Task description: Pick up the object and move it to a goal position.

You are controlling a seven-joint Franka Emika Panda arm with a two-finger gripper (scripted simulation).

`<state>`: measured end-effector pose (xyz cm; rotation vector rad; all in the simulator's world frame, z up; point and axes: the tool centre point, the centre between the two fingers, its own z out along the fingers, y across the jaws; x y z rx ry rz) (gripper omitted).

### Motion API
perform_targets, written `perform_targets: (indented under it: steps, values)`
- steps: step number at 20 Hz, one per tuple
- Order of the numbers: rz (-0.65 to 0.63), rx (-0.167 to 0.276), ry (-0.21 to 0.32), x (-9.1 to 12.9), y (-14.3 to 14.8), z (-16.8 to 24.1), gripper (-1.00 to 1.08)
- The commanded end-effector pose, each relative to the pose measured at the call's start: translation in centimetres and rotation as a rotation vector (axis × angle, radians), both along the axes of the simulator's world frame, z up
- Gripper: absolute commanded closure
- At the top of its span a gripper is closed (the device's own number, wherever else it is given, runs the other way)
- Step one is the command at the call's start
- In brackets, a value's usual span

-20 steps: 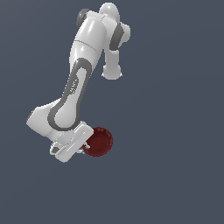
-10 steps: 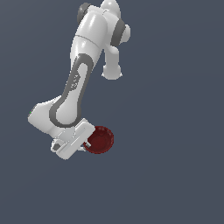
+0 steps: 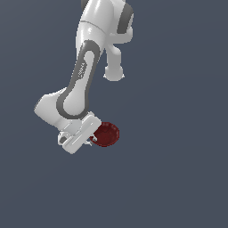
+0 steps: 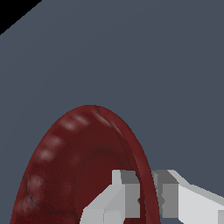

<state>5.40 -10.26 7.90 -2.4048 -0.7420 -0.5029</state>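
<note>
Gripped the dark red dish (image 4: 78, 170) by its rim, one end effector (image 4: 146, 199) finger inside, one outside. Held the dish (image 3: 106, 134) at the exterior view's right of the white arm (image 3: 84, 75).

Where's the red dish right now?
In the exterior view the red dish sits just right of the gripper, low and left of centre; the wrist view shows its rim between the fingers.
</note>
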Motion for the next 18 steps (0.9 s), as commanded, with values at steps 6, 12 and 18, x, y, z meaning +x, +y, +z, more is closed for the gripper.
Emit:
perform_targets:
  steps: [6,12,18]
  values:
    - [0.001,-0.001,-0.002,-3.2,2.6,3.5,1.08]
    - [0.001,-0.001,-0.002,-5.5,4.5,6.0,1.08]
    - [0.000,-0.001,-0.002,-7.0,5.7,7.7,1.08]
